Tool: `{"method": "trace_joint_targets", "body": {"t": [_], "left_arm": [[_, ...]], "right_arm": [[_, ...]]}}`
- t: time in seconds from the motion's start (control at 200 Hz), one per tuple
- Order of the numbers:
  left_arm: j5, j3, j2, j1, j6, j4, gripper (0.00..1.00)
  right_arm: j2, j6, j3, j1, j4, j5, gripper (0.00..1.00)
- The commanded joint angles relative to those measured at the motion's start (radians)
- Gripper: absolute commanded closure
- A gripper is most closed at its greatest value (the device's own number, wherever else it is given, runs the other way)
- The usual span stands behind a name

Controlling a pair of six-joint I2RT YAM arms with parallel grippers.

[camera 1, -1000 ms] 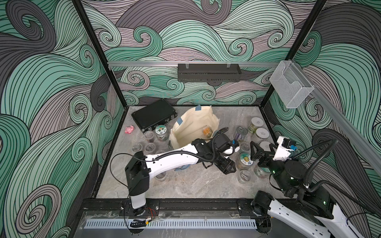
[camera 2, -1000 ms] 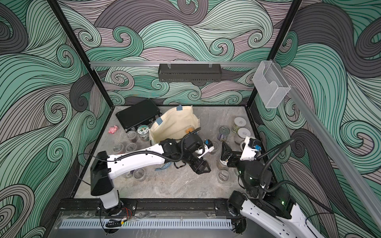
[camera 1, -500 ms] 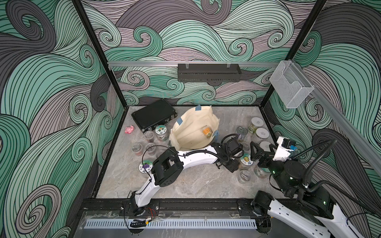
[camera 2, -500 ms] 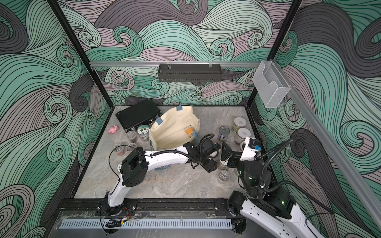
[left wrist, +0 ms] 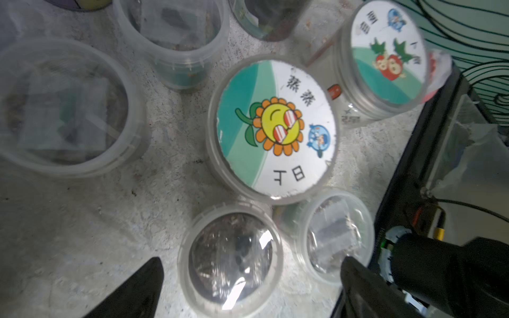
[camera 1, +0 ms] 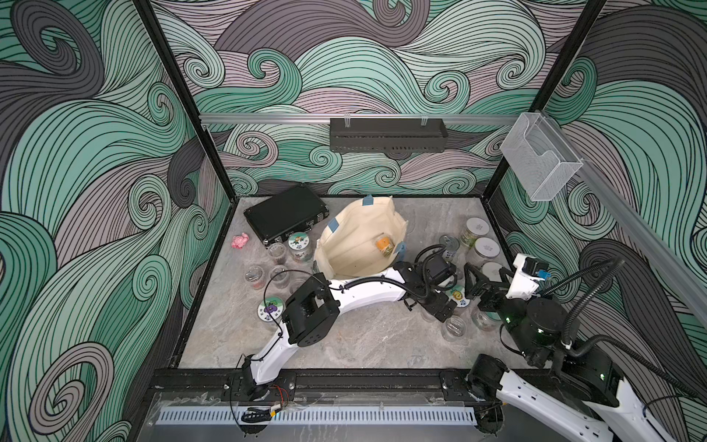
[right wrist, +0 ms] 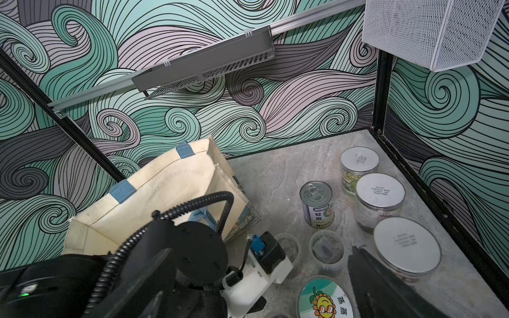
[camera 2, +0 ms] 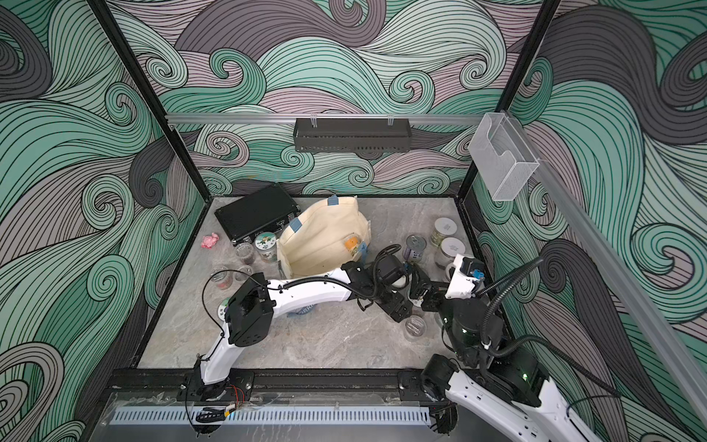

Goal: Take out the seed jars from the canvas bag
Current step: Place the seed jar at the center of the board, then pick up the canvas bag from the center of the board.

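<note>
The cream canvas bag [camera 1: 355,237] [camera 2: 325,237] [right wrist: 165,187] lies open at the back middle, with an orange-lidded seed jar [camera 1: 384,245] [camera 2: 354,243] inside. My left gripper [camera 1: 436,306] [left wrist: 249,286] is open over the right-hand group of jars. A clear-lidded jar [left wrist: 230,258] stands on the table between its fingertips, touching neither. A sunflower-sticker jar [left wrist: 272,126] [right wrist: 325,300] stands just beyond. My right gripper [camera 1: 474,279] [right wrist: 259,275] is open and empty, close beside the left wrist. Several more jars stand left of the bag [camera 1: 298,243].
White-lidded jars [camera 1: 476,227] and a silvery can [right wrist: 316,203] line the right wall. A black hard case [camera 1: 287,218] and a pink lump [camera 1: 240,241] lie at the back left. A wire basket [camera 1: 539,160] hangs on the right wall.
My left arm's elbow has swung from the left toward the middle. Its gripper has shifted slightly right and opened, leaving the clear-lidded jar on the table. The right arm is still.
</note>
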Motion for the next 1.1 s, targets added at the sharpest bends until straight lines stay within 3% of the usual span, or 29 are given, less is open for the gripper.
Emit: {"method": "trace_joint_targets", "body": {"t": [0.0, 0.25, 0.445, 0.665, 0.826, 1.096], "left_arm": [[-0.048, 0.025, -0.174, 0.002, 0.018, -0.069, 0.01], [-0.221, 0.069, -0.404, 0.044, 0.171, -0.247, 0.01], [-0.352, 0.101, -0.493, 0.218, 0.296, -0.389, 0.02], [-0.304, 0.064, -0.474, 0.473, 0.358, -0.428, 0.01], [-0.185, 0.041, -0.433, 0.623, 0.337, -0.4, 0.01], [0.021, 0.139, -0.288, 0.724, 0.335, -0.424, 0.04]], "right_arm": [[0.003, 0.007, 0.024, 0.0, -0.01, -0.005, 0.01], [0.028, -0.009, 0.041, 0.0, -0.009, -0.045, 0.01], [0.099, 0.004, 0.048, 0.0, -0.009, -0.121, 0.01], [0.228, 0.008, 0.077, -0.002, -0.009, -0.232, 0.01], [0.331, -0.002, 0.108, -0.005, -0.01, -0.323, 0.01], [0.483, -0.008, 0.157, -0.021, -0.01, -0.459, 0.01]]}}
